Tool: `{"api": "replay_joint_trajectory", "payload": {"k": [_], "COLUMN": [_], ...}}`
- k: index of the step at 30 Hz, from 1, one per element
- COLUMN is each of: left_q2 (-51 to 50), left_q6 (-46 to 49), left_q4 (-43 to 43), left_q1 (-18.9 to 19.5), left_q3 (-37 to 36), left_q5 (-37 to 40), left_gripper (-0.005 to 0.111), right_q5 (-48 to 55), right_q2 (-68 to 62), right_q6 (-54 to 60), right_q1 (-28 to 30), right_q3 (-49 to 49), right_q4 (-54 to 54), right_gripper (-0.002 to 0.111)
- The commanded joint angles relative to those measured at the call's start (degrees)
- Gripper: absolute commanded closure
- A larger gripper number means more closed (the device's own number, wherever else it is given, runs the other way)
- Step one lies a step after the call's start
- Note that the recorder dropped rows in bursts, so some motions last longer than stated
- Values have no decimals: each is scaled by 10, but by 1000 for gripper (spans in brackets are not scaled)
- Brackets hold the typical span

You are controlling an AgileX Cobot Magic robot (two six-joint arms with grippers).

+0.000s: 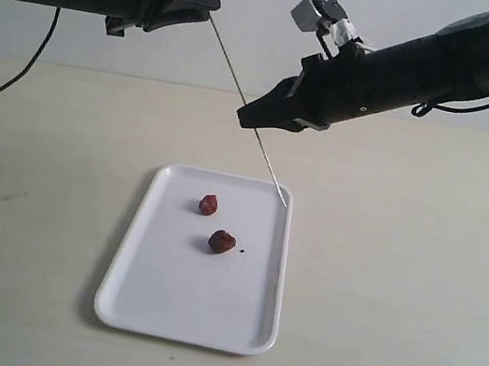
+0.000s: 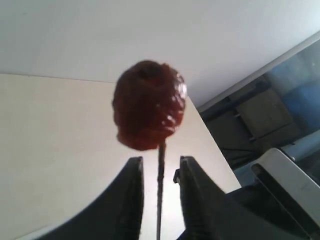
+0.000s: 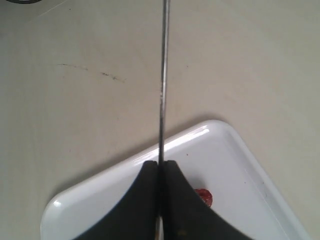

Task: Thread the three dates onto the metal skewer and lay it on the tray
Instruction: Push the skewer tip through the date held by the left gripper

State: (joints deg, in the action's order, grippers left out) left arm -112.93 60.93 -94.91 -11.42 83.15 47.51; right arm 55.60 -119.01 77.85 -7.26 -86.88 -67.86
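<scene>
One date (image 2: 149, 105) is seen impaled near the upper end of the skewer (image 1: 241, 97), which is held slanted in the air above the tray (image 1: 159, 291). The rod is clenched partway along by the right end effector (image 3: 160, 167), with its fingers closed tight on the metal. The lower tip hangs at the tray's far right corner, and whether it touches the rim cannot be told. The left end effector (image 2: 161, 162) is released. Its jaws stand parted on either side of the rod just below the date, with a gap visible on each side.

The first threading is judged done, with two more to be made. A firm right grip is called for, so that the thin rod is not swivelled or bent. The left jaws should be drawn clear without the rod being brushed. Room should also be left at the rod's end for the other fruit.

The tray, resting on the pale surface (image 1: 410, 317), holds the other two. A far date (image 1: 209, 203) and a near date (image 1: 222, 242) lie apart, and a black speck (image 1: 242, 251) is seen just beside the near one.
</scene>
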Motion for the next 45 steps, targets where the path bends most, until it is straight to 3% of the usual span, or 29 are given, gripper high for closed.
{"api": "replay_joint_trajectory", "payload": {"k": [1,12,15,18,21,32,45], "left_q2": [3,3,3,3,3,3,3], "left_q6": [11,32,34,50,48,48,47], "left_q4": [-2,-21,-50,-50,-50,-50,-50], "left_q1": [-1,5,12,21,25,29,29], "left_q3": [1,1,1,1,1,1,23], "left_q5": [1,4,25,42,40,-23,-8], "left_gripper": [79,79,69,51,44,45,45], "right_q5": [1,-5,-5,-5,-5,12,29], "right_q2": [2,2,2,2,2,2,2], "right_q6": [7,7,7,7,7,4,1], "right_q1": [-1,-1,-1,-1,-1,-1,-1], "right_q3": [-4,-4,-4,-4,-4,-4,-4], "right_q4": [-9,-10,-10,-10,-10,10,47], "right_gripper": [108,108,108,108,108,108,108]}}
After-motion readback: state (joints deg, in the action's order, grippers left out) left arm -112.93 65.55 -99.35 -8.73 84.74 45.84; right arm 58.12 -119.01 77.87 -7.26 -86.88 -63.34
